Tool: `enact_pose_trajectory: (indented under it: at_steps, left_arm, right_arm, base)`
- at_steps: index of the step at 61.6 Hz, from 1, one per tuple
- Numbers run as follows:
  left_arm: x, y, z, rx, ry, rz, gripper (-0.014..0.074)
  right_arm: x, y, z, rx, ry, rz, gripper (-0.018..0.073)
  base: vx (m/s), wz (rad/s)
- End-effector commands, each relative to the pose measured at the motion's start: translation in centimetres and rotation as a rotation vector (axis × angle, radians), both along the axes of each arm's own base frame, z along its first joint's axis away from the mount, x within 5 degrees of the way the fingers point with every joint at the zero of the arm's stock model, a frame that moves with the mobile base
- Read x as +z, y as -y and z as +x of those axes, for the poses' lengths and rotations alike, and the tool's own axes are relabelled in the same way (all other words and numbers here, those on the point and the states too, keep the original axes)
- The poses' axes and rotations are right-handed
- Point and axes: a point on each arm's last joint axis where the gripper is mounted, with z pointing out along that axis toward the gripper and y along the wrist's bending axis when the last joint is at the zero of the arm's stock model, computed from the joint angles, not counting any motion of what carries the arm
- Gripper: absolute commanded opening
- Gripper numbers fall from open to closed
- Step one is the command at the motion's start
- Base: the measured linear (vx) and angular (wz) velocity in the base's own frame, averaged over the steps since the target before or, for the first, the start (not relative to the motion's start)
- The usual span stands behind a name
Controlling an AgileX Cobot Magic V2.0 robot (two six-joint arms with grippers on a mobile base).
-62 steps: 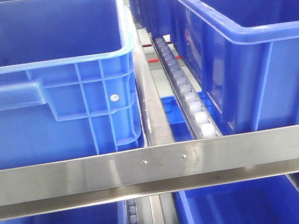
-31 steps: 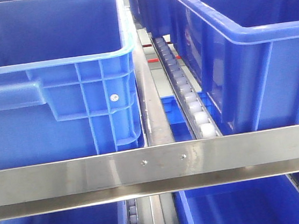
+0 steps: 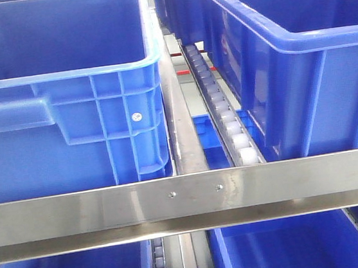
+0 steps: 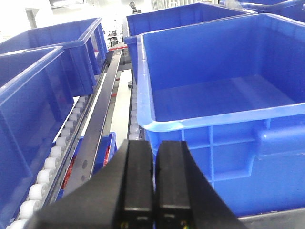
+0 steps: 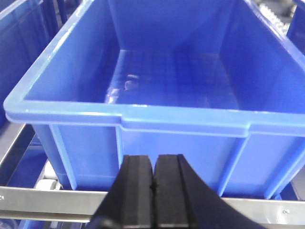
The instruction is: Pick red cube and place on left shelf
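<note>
Two open blue crates [image 3: 64, 95] [image 3: 300, 62] stand side by side on the rack; between them only a narrow gap over the roller track [image 3: 226, 119], front rail crossing below

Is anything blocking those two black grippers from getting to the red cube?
That cannot be judged: no red cube shows in any view. The left gripper and right gripper are both shut and empty, each facing an empty blue crate on the steel rack's front rail.
</note>
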Motion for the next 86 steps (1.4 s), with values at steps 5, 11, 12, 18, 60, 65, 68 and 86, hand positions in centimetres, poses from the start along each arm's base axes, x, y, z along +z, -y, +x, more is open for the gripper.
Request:
enact_pose_trajectory:
  at_steps: [5, 11, 12, 18, 60, 65, 68, 86]
  left_arm:
    - [0.1, 0.0, 0.0, 0.0, 0.071, -0.005, 0.0106]
    - [0.1, 0.0, 0.0, 0.0, 0.071, -0.005, 0.0106]
    - [0.1, 0.0, 0.0, 0.0, 0.071, -0.005, 0.0106]
    - [0.1, 0.0, 0.0, 0.0, 0.071, -0.005, 0.0106]
    - [0.1, 0.0, 0.0, 0.0, 0.071, -0.005, 0.0106]
    - [0.1, 0.0, 0.0, 0.0, 0.071, -0.005, 0.0106]
    - [0.1, 0.0, 0.0, 0.0, 0.071, -0.005, 0.0106]
    - [0.1, 0.0, 0.0, 0.0, 0.071, -0.005, 0.0106]
  right_arm:
    - [-0.1, 0.1, -1.0, -0.005, 0.146, -0.013, 0.005]
    - [-1.3, 0.1, -1.7, -0.005, 0.169, -0.012, 0.005]
    - [-1.5, 0.2, -1.8, -0.005, 0.173, -0.012, 0.005]
    - [-2.5, 0.2, -2.4, -0.006, 0.206, -0.01, 0.005]
    - [-3.0, 0.2, -2.9, -0.006, 0.245, -0.006, 0.005]
    - [-3.0, 0.2, -2.9, -0.006, 0.245, -0.006, 0.005]
    - [-3.0, 0.2, -2.9, -0.006, 0.245, -0.006, 0.005]
    - [-2.6, 0.2, -3.0, -0.003, 0.293, -0.057, 0.005]
  base:
    - [0.0, 0.0]
    - [0.0, 0.0]
    - [0.0, 0.0]
    - [0.0, 0.0]
    - [0.0, 0.0]
    - [0.0, 0.0]
    - [0.0, 0.0]
    - [0.0, 0.0]
